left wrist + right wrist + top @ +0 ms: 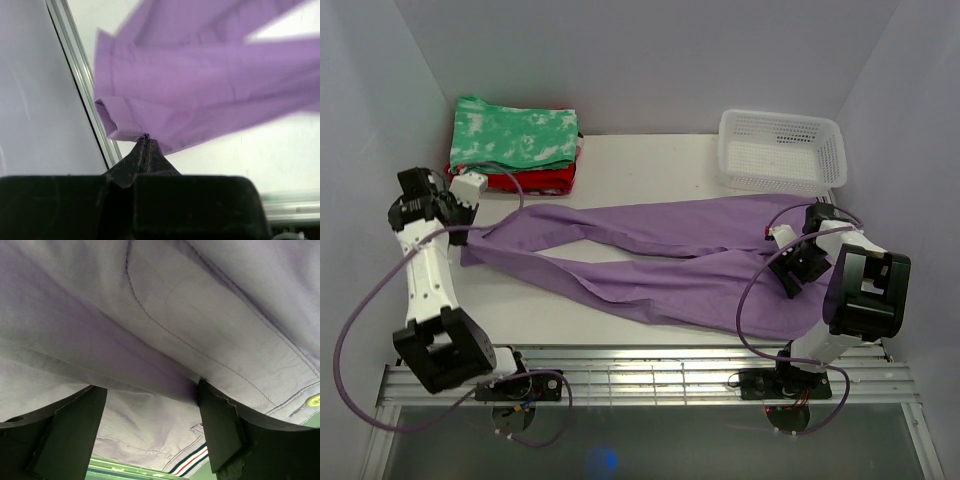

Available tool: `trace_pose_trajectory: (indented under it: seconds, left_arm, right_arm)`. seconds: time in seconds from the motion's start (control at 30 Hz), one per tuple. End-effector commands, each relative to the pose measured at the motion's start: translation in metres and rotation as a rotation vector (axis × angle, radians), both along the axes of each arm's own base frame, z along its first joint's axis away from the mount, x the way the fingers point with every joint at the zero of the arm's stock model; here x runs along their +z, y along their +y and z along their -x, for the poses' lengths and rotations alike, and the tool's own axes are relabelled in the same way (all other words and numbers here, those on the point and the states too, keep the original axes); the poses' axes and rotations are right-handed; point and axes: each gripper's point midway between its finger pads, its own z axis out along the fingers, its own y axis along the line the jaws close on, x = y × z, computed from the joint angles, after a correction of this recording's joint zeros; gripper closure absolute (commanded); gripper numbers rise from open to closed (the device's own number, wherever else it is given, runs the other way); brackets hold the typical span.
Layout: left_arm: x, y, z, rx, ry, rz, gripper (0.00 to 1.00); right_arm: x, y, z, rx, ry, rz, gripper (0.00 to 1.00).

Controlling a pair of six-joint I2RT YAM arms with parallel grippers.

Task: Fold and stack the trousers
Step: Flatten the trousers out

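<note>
Two long legs — soft lavender trousers [650, 260], spread flat

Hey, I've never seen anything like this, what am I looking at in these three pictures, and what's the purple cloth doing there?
These are two robot arms bolted at the near edge of a table. The wide picture comes from a fixed camera above and behind them. The other two come from small cameras on each wrist, so the dark shapes at the bottom are that arm's own fingers.

The purple cloth is a pair of trousers spread across the table, legs pointing left. The left gripper is shut, pinching a leg cuff at its very edge. The right gripper is open, its fingers apart against the waist end, where a button shows; it does not look clamped yet.

At the back lie a green-and-white folded garment on a red one, and an empty white basket.
</note>
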Motion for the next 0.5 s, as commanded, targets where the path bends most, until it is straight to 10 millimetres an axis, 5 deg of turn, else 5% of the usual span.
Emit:
trace_pose_trajectory:
  seconds: [0.0, 0.17, 0.23, 0.27, 0.37, 0.47]
  left_arm:
    - [-0.042, -0.001, 0.082, -0.033, 0.171, -0.027, 1.00]
    - [-0.091, 0.017, 0.148, 0.024, 0.284, -0.085, 1.00]
    - [-0.114, 0.023, 0.173, 0.057, 0.359, -0.074, 0.88]
    - [-0.118, 0.026, 0.176, 0.063, 0.364, -0.068, 0.71]
    - [-0.107, 0.042, 0.168, 0.094, 0.301, -0.045, 0.43]
    - [-0.068, 0.049, 0.135, 0.061, 0.169, 0.034, 0.29]
  right_arm:
    - [-0.008, -0.014, -0.004, 0.022, -0.020, 0.053, 0.21]
    - [-0.006, -0.019, 0.000, 0.047, -0.018, 0.076, 0.20]
    - [-0.005, -0.020, 0.002, 0.063, -0.013, 0.086, 0.20]
    - [-0.005, -0.021, 0.002, 0.066, -0.011, 0.087, 0.20]
    - [-0.002, -0.023, 0.005, 0.085, -0.009, 0.096, 0.20]
    - [0.001, -0.023, 0.005, 0.099, -0.018, 0.093, 0.19]
